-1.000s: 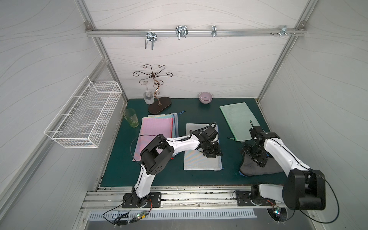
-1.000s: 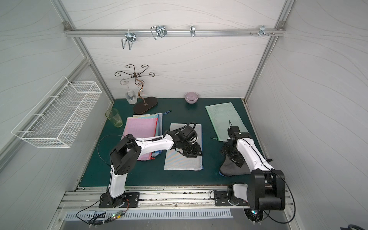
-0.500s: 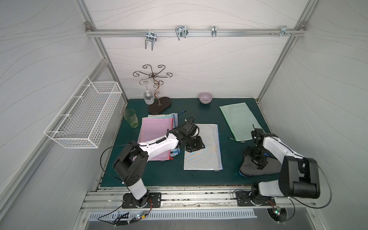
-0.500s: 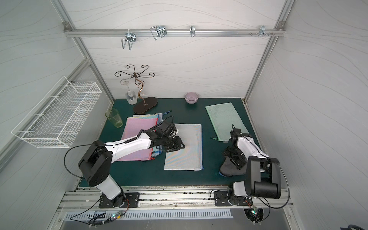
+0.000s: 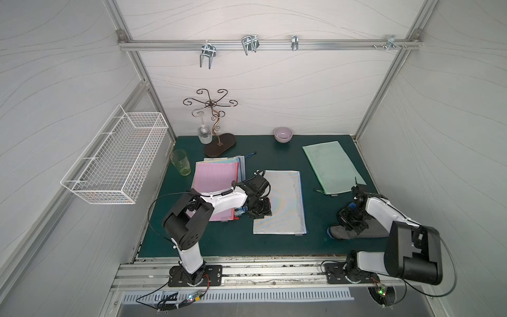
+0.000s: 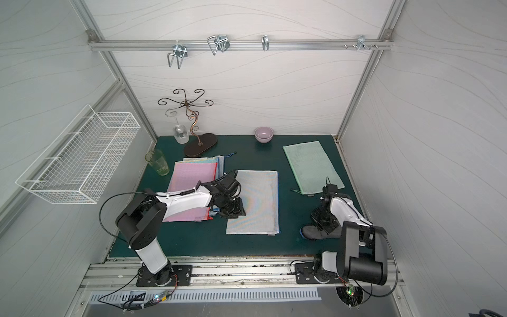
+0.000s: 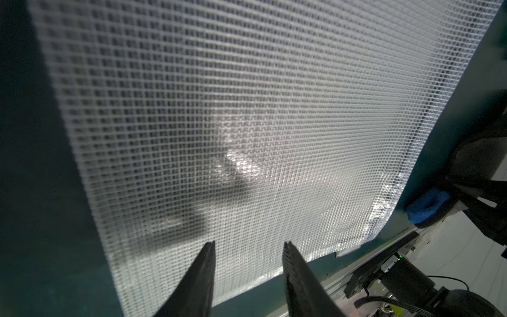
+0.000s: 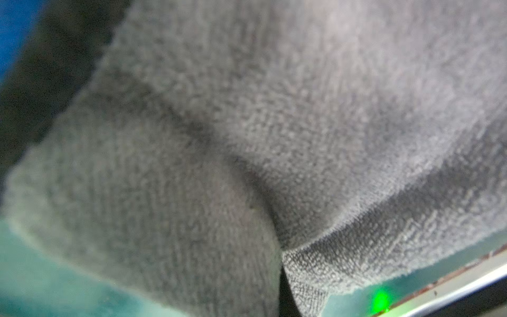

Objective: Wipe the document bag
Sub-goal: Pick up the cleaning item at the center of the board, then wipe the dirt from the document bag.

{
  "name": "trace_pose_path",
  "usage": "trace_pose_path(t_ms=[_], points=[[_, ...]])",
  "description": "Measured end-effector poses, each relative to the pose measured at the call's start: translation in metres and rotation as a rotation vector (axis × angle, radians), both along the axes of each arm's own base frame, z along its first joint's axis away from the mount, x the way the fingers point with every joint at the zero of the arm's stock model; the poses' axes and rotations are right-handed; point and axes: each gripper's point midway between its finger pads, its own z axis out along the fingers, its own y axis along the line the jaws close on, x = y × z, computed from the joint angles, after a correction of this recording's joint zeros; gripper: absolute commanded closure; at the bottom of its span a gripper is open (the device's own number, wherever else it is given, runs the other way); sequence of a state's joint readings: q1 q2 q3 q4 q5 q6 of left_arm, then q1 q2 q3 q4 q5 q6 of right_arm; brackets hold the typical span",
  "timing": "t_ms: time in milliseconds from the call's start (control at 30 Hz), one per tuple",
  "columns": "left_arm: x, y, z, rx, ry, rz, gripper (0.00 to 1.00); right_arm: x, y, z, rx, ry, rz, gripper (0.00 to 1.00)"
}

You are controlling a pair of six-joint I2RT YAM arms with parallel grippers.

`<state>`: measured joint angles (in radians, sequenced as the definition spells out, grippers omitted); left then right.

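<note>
The document bag [image 5: 285, 203] [image 6: 260, 203], white see-through mesh, lies flat mid-mat and fills the left wrist view [image 7: 247, 109]. My left gripper [image 5: 259, 212] [image 6: 234, 212] [image 7: 248, 244] sits at the bag's left edge. It is open, its dark fingertips [image 7: 208, 247] low over the mesh with nothing between them. A grey cloth [image 5: 340, 233] [image 6: 311, 233] [image 8: 247, 137] lies at the front right of the mat. My right gripper [image 5: 354, 222] [image 6: 325, 223] is down on it and shut on a pinched fold. The cloth hides its fingers in the right wrist view.
A green document bag [image 5: 333, 167] lies at the back right. A stack of pink and blue bags [image 5: 214, 186] lies left of the white one. A green glass [image 5: 181, 162], a glass stand [image 5: 219, 142], a hanging wine glass [image 5: 204, 134] and a purple bowl [image 5: 283, 134] line the back. A wire basket [image 5: 118, 162] hangs on the left wall.
My left gripper has slid from the middle of the white bag to its left edge. The right gripper has closed on the grey cloth.
</note>
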<state>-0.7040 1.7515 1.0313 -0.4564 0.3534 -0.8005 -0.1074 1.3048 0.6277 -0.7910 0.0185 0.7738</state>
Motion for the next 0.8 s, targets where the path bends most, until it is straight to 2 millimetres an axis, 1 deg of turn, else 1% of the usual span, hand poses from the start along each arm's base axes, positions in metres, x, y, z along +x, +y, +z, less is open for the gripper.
trace_pose_path(t_ms=[67,133,233,267,300,333,367,433,500,533,567,667,700,733,800], points=[[-0.001,0.004,-0.002,0.017,0.0,0.001,0.58,0.001,0.007,0.004,0.03,-0.033,0.024,1.0],[-0.002,0.008,-0.006,0.038,-0.001,0.001,0.59,0.006,0.015,0.015,0.047,-0.091,0.071,1.0],[-0.006,0.016,-0.011,0.074,0.006,-0.005,0.62,0.022,0.044,0.052,0.068,-0.246,0.233,1.0],[-0.007,0.018,-0.011,0.082,0.009,-0.007,0.63,0.029,0.056,0.067,0.08,-0.298,0.295,1.0],[-0.007,0.019,-0.011,0.088,0.007,-0.008,0.64,0.036,0.074,0.081,0.109,-0.343,0.371,1.0],[-0.007,0.02,-0.012,0.094,0.006,-0.009,0.65,0.041,0.09,0.092,0.137,-0.367,0.431,1.0],[-0.008,0.021,-0.012,0.1,0.005,-0.012,0.66,0.044,0.109,0.1,0.17,-0.378,0.503,1.0],[-0.009,0.024,-0.013,0.115,0.004,-0.015,0.7,0.05,0.147,0.108,0.231,-0.376,0.631,1.0],[-0.009,0.027,-0.014,0.128,0.003,-0.017,0.77,0.055,0.189,0.102,0.295,-0.343,0.747,1.0],[-0.01,0.028,-0.014,0.134,0.005,-0.019,0.79,0.057,0.204,0.099,0.324,-0.33,0.781,1.0],[-0.01,0.029,-0.015,0.14,0.007,-0.021,0.82,0.059,0.225,0.092,0.369,-0.31,0.821,1.0],[-0.012,0.032,-0.016,0.154,0.009,-0.02,0.86,0.069,0.272,0.079,0.475,-0.269,0.89,1.0],[-0.013,0.033,-0.016,0.157,0.009,-0.021,0.87,0.076,0.29,0.074,0.509,-0.253,0.92,1.0],[-0.013,0.033,-0.016,0.159,0.009,-0.022,0.89,0.083,0.302,0.071,0.529,-0.252,0.938,1.0],[-0.015,0.034,-0.017,0.167,0.009,-0.028,0.91,0.104,0.33,0.062,0.571,-0.258,0.968,1.0]])
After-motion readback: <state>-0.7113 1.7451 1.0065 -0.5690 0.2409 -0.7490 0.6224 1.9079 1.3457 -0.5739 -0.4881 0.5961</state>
